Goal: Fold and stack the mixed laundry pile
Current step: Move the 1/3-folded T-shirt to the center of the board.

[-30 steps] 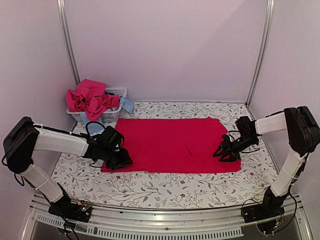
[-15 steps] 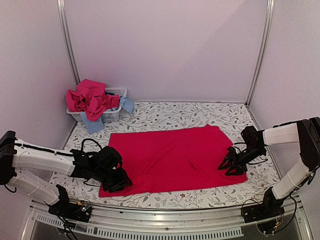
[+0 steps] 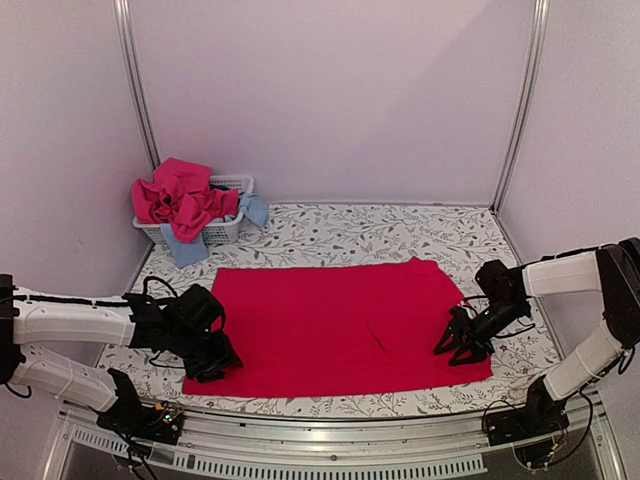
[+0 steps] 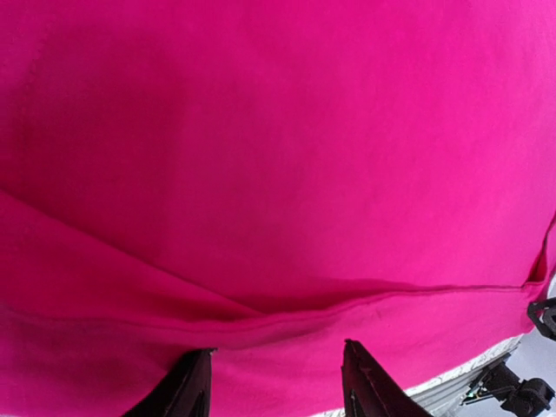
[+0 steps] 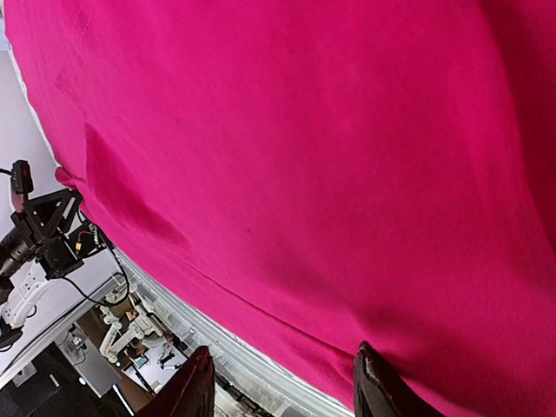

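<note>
- The red cloth lies spread flat on the table.
- The left gripper rests part open near its near-left corner.
- The right gripper is part open over its near-right edge.
- More laundry fills the basket.

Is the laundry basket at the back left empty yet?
No, the white basket at the back left holds a heap of pink-red and light blue cloths spilling over its rim.

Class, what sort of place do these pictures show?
Probably a robot test cell: plain walls with metal posts enclose a floral-covered table, where a flat red cloth lies before a white slatted laundry basket.
</note>
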{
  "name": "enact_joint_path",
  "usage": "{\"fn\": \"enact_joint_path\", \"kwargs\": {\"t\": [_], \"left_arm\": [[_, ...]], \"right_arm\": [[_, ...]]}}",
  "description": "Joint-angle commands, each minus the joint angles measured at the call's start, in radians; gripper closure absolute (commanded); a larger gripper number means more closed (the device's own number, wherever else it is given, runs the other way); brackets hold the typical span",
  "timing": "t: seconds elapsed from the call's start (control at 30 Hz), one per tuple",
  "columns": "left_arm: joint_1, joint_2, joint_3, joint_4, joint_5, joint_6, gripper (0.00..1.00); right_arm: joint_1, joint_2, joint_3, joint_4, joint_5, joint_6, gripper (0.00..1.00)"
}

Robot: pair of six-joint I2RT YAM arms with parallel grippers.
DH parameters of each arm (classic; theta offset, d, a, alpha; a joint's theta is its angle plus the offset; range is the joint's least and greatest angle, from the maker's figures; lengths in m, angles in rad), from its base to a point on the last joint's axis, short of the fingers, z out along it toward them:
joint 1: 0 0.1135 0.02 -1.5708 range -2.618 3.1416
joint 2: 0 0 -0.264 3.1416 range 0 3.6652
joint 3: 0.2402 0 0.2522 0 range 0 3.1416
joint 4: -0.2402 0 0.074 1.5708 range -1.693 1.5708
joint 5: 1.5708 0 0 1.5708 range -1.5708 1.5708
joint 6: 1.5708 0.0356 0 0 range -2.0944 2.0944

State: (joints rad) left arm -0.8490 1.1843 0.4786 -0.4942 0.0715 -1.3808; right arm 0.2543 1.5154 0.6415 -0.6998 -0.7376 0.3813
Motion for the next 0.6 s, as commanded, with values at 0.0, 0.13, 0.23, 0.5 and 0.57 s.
{"fn": "enact_joint_path", "kwargs": {"t": [0.0,0.13,0.23,0.5,0.57], "left_arm": [[0.068,0.061,-0.013,-0.149,-0.058,0.096,0.49],[0.080,0.095,0.075,-0.161,-0.068,0.180,0.46],[0.085,0.101,0.186,-0.163,-0.115,0.283,0.41],[0.252,0.114,0.359,-0.102,-0.079,0.469,0.32],[0.330,0.122,0.371,-0.077,-0.041,0.509,0.31]], "right_arm": [[0.007,-0.013,-0.020,-0.048,0.038,0.014,0.45],[0.007,-0.020,0.081,-0.066,0.041,-0.019,0.44],[0.007,-0.042,0.197,-0.052,0.060,-0.043,0.43],[-0.111,0.028,0.494,0.018,0.197,-0.082,0.38],[-0.137,0.106,0.570,0.021,0.228,-0.101,0.38]]}}
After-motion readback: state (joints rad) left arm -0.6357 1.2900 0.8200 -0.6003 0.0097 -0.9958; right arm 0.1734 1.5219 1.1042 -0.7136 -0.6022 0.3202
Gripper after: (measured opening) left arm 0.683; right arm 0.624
